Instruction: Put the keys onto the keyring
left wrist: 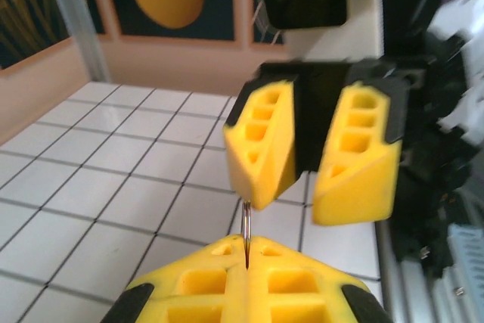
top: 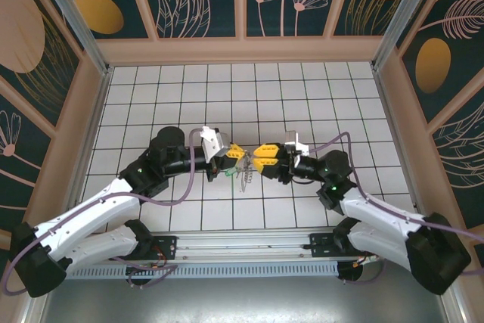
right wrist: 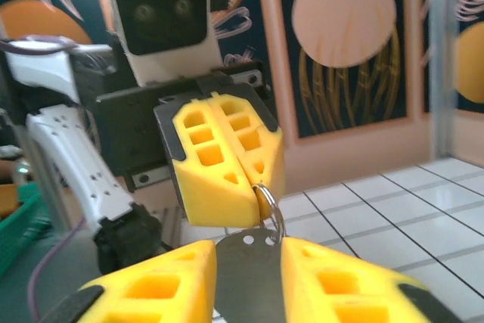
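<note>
Currently threading: left fingers [left wrist: 204, 285] clamping keyring [left wrist: 246, 228], right fingers [left wrist: 265, 141] sitting part-open around key [right wrist: 243, 262] — next move likely needing key walked round coil.

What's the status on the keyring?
Left gripper shut on keyring. Right gripper open, key in the gap, threading unclear. Nothing in the way.
</note>
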